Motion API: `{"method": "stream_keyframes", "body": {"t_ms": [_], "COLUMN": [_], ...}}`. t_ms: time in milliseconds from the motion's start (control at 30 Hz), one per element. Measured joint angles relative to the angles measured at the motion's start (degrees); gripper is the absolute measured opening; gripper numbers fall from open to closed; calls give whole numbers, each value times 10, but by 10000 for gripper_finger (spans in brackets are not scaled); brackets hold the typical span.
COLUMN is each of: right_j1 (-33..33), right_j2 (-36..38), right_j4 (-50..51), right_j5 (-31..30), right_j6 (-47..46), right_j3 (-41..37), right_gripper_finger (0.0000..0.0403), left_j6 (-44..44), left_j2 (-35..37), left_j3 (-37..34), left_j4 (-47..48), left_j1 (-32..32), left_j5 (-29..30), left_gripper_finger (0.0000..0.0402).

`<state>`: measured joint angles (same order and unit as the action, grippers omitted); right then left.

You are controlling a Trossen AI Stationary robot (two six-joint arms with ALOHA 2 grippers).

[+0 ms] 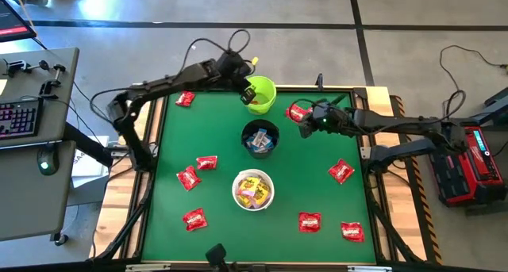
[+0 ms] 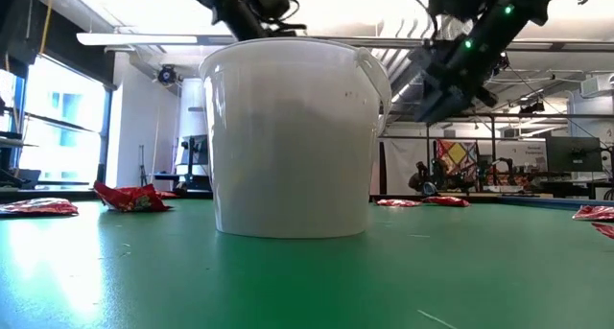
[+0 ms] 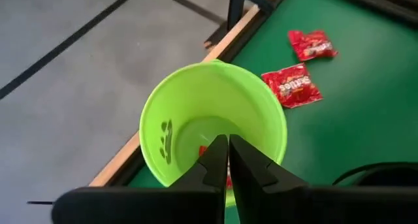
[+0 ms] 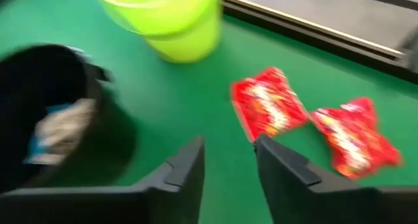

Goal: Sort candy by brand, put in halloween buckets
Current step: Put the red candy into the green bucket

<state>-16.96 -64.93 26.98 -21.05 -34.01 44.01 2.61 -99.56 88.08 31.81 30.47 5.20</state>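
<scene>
The lime green bucket [image 1: 262, 94] stands at the table's far edge, the black bucket [image 1: 260, 137] just nearer and the white bucket [image 1: 252, 189] nearer still. My left gripper [image 3: 227, 152] hangs shut and empty over the green bucket's [image 3: 196, 113] mouth; a bit of red candy [image 3: 203, 150] lies on its floor. My right gripper [image 4: 228, 160] is open and empty above the cloth, right of the black bucket [image 4: 52, 113]. Just beyond its fingertips two red packets [image 4: 268, 110] [image 4: 356, 136] lie flat. Blue-and-white candy [image 1: 260, 139] fills the black bucket, yellow candy [image 1: 254, 191] the white one.
Several more red packets lie flat on the green cloth: one at the far left [image 1: 185, 98], three on the left half [image 1: 206, 162] [image 1: 188, 178] [image 1: 194, 219], three on the right half [image 1: 340, 171] [image 1: 309, 221] [image 1: 352, 231]. A wooden rim [image 1: 379, 177] frames the table.
</scene>
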Motion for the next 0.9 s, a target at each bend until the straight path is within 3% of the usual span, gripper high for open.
{"method": "stream_keyframes", "body": {"t_ms": [133,300,433,700,900], "right_j1": [-44,-109,-157,-230,-263], "right_j2": [-8,-39,-80,-171,-232], "right_j4": [44,50,49,17,-33], "right_j5": [8,76,92,92,94], "right_j6": [17,15,9,32,45], "right_j3": [0,0,0,23,41], "right_gripper_finger": [172,217,244,252,252], "left_j6": [4,14,42,70,74], "left_j2": [57,126,176,235,252], "left_j3": [-73,-165,-227,-302,-316], "left_j4": [-59,-118,-156,-168,-167], "left_j1": [-6,-20,-35,-77,-103], "left_j5": [0,0,1,35,69], "left_gripper_finger": [1,1,1,1,1]}}
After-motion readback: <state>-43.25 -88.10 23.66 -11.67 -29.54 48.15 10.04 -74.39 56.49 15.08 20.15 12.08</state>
